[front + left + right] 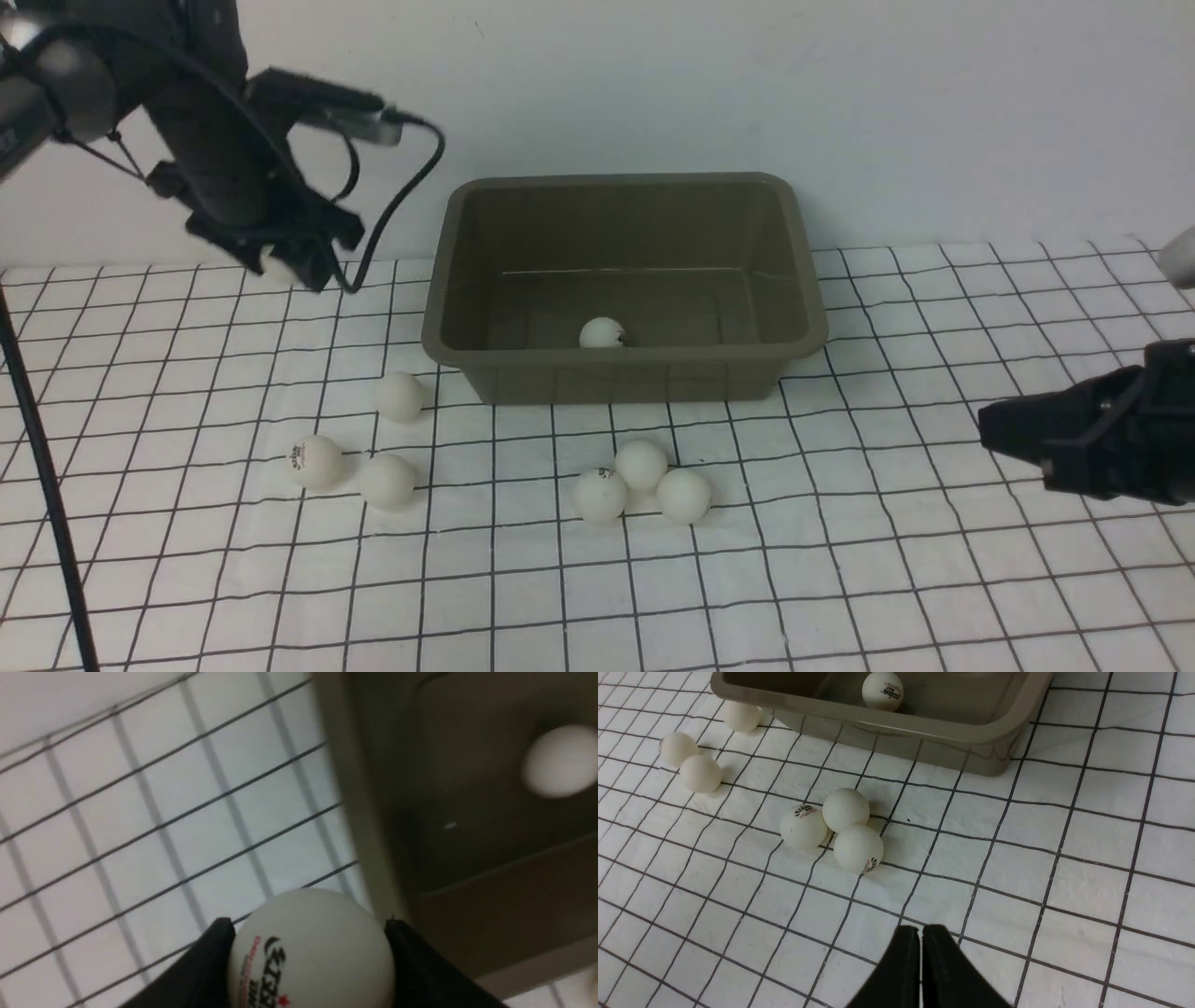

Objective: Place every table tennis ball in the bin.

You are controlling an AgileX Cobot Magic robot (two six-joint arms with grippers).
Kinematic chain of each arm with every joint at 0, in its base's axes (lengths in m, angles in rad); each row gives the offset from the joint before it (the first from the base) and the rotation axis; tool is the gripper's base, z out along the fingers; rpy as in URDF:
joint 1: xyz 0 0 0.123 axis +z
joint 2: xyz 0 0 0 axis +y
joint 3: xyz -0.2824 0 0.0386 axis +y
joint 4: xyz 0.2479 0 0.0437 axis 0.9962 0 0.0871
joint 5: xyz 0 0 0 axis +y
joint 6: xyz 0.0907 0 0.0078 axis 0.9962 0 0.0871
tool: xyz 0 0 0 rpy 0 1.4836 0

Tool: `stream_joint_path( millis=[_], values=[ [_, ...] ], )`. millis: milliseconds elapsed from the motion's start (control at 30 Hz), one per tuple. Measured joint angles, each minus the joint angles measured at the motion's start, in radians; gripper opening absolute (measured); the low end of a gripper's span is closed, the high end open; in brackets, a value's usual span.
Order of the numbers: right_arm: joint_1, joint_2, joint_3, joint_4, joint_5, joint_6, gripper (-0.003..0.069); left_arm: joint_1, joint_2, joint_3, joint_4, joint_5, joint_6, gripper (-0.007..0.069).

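Note:
My left gripper (pixel 280 266) hangs raised above the table to the left of the bin (pixel 621 182), shut on a table tennis ball (pixel 313 952) with a dark and red logo. One ball (pixel 602 333) lies inside the olive-grey bin. Three balls (pixel 640 464) are clustered on the table in front of the bin. Three more (pixel 386 480) lie spread out at the front left. My right gripper (pixel 985 429) is raised at the right, shut and empty, its fingertips (pixel 908 933) pressed together over the cloth.
A white cloth with a black grid (pixel 840 560) covers the table. A white wall stands behind the bin. A thin dark pole (pixel 47 485) slants up at the far left. A cable (pixel 411 187) loops from the left wrist camera.

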Motion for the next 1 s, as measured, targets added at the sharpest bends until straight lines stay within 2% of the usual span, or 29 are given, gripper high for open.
stream_joint_path(
  millis=[267,467,633,767,867,1000],
  values=[
    [0.000,0.000,0.000,0.000,0.003,0.000,-0.0002,-0.173,0.056,-0.013,-0.035,-0.078,0.007,0.0351],
    [0.000,0.000,0.000,0.000,0.021,0.000,-0.0002,-0.221,0.111,-0.013,-0.030,-0.105,0.010,0.0351],
    [0.000,0.000,0.000,0.000,0.035,0.000,-0.0002,-0.250,0.164,-0.013,-0.014,-0.121,0.060,0.0353],
    [0.000,0.000,0.000,0.000,0.040,0.000,-0.0002,-0.254,0.184,-0.013,-0.011,-0.138,0.080,0.0391],
    [0.000,0.000,0.000,-0.001,0.047,0.000,-0.0002,-0.254,0.187,-0.013,-0.009,-0.153,0.076,0.0448],
    [0.000,0.000,0.000,-0.001,0.056,0.000,-0.0002,-0.250,0.187,-0.050,-0.004,-0.110,0.064,0.0505]
  ],
)
